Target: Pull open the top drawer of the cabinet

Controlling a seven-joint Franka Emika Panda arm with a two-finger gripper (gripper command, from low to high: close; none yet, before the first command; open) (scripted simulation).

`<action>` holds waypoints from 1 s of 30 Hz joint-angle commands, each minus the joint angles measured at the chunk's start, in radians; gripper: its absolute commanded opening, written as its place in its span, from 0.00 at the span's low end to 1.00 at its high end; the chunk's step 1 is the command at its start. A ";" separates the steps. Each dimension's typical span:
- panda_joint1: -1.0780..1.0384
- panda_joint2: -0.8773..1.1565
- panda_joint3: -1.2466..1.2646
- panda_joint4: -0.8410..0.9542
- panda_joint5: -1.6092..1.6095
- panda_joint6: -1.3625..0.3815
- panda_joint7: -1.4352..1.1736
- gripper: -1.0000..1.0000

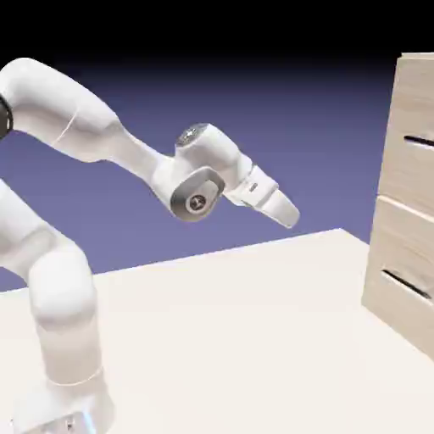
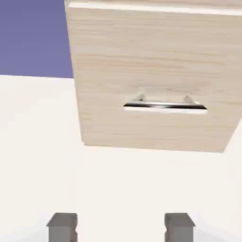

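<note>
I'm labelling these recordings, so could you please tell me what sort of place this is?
Probably a simulated robot workspace: a white robot arm stands on a bare pale table facing a wooden cabinet, before a plain blue-violet backdrop.

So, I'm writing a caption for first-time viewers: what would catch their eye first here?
Probably the white arm, rising at the exterior view's left and bending over the pale table. Next, the wood-grain cabinet at the right edge, with dark slot handles.
</note>
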 commanded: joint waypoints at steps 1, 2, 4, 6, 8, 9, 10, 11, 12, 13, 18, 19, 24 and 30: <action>0.023 -0.010 -0.017 0.014 -0.033 -0.005 -0.044 0.50; 0.047 -0.020 -0.034 0.027 -0.065 -0.011 -0.087 0.50; 0.094 -0.040 -0.068 0.054 -0.130 -0.022 -0.174 0.50; 0.140 -0.061 -0.101 0.082 -0.195 -0.032 -0.261 0.50; 0.187 -0.081 -0.135 0.109 -0.260 -0.043 -0.348 0.50; 0.211 -0.091 -0.152 0.122 -0.292 -0.049 -0.391 0.50; 0.234 -0.101 -0.169 0.136 -0.325 -0.054 -0.435 0.50; 0.257 -0.111 -0.186 0.149 -0.357 -0.059 -0.478 0.50; 0.281 -0.121 -0.203 0.163 -0.390 -0.065 -0.522 0.50; 0.304 -0.131 -0.220 0.177 -0.422 -0.070 -0.565 0.50; 0.421 -0.182 -0.304 0.245 -0.585 -0.097 -0.783 0.50; 0.445 -0.192 -0.321 0.258 -0.617 -0.103 -0.826 0.50; 0.562 -0.242 -0.406 0.326 -0.779 -0.130 -1.044 0.50; 0.702 -0.303 -0.507 0.408 -0.974 -0.162 -1.305 0.50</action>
